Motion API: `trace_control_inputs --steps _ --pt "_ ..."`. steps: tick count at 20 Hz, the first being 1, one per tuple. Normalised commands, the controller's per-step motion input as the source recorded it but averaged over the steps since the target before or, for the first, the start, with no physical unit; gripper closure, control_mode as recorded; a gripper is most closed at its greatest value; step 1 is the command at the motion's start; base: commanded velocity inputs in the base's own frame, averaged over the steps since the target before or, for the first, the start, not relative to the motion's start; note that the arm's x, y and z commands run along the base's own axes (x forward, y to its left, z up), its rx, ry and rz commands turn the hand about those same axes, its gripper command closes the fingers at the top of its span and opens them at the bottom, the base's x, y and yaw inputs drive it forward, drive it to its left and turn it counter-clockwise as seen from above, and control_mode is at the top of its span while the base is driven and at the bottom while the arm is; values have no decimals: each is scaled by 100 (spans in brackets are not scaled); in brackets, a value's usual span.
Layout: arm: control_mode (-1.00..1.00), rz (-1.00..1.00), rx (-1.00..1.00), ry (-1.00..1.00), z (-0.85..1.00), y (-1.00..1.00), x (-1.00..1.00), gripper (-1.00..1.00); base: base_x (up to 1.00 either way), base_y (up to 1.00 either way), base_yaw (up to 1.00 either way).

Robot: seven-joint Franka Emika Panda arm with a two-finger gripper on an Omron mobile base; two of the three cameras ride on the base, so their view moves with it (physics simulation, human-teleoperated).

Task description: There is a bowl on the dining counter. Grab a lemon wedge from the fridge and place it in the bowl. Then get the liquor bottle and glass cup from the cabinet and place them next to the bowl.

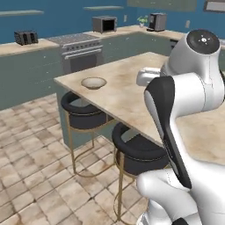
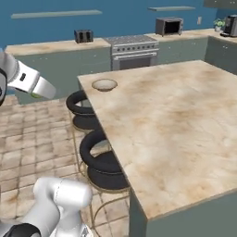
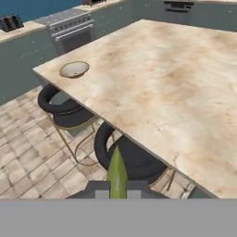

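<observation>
step: carry to bowl | my hand [image 3: 117,193] clamped on lemon wedge [image 3: 116,173] | bowl [image 3: 74,69] lies ahead-left, well apart, on surface [image 3: 176,83]

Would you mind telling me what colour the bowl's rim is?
Tan-gold around an off-white inside; the bowl shows best in the hand view.

Glossy white rounded arm segments [image 1: 193,88] with a black inset band and dark grey joint caps.

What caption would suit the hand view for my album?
Claw carrying a tiny yellow-green lemon wedge toward the shallow tan-rimmed bowl on the beige marbled dining counter.
</observation>
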Motion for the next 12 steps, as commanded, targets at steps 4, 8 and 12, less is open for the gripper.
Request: trace_control_inputs --steps 4,8,12 --pt "100 0 0 0 0 0 0 100 58 84 -37" --pt "100 0 0 0 0 0 0 100 59 99 -32" --pt "100 0 0 0 0 0 0 100 50 100 -31"
